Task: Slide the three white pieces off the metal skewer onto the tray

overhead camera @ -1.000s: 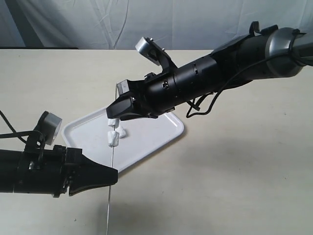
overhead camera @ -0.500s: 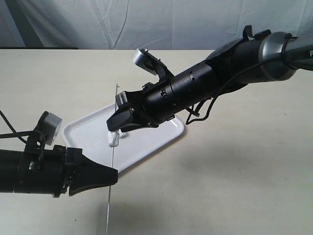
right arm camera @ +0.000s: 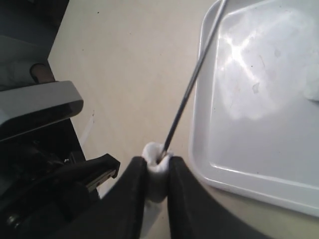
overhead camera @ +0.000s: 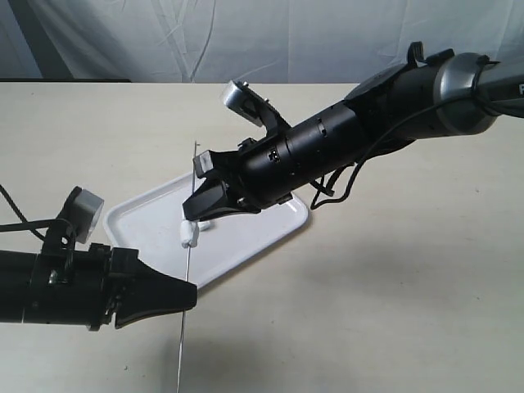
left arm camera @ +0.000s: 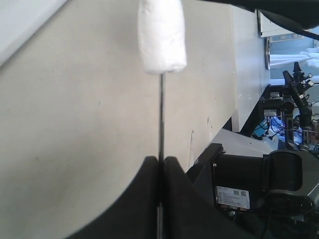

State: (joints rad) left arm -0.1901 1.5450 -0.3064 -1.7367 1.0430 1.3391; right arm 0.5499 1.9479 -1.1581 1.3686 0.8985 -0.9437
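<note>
The thin metal skewer (overhead camera: 187, 270) is held roughly level above the table, reaching across the tray. My left gripper (overhead camera: 193, 296) is shut on its near part, also seen in the left wrist view (left arm camera: 160, 159). One white piece (overhead camera: 189, 235) is threaded on the skewer (left arm camera: 161, 109) beyond those jaws and looks like a white lump (left arm camera: 161, 37) along the rod. My right gripper (overhead camera: 191, 214) is shut on another white piece (right arm camera: 154, 152), still pierced by the skewer (right arm camera: 192, 79), just beyond the nearer one. A third white piece (overhead camera: 205, 223) lies on the white tray (overhead camera: 246, 237).
The tray (right arm camera: 259, 99) lies at an angle on a beige table, with its glossy floor under the right arm. The right arm's dark forearm (overhead camera: 344, 135) reaches in from the upper right. A grey curtain hangs behind the table.
My right gripper has moved a little along the skewer towards my left gripper and closed on its white piece. The left gripper and skewer have stayed put.
</note>
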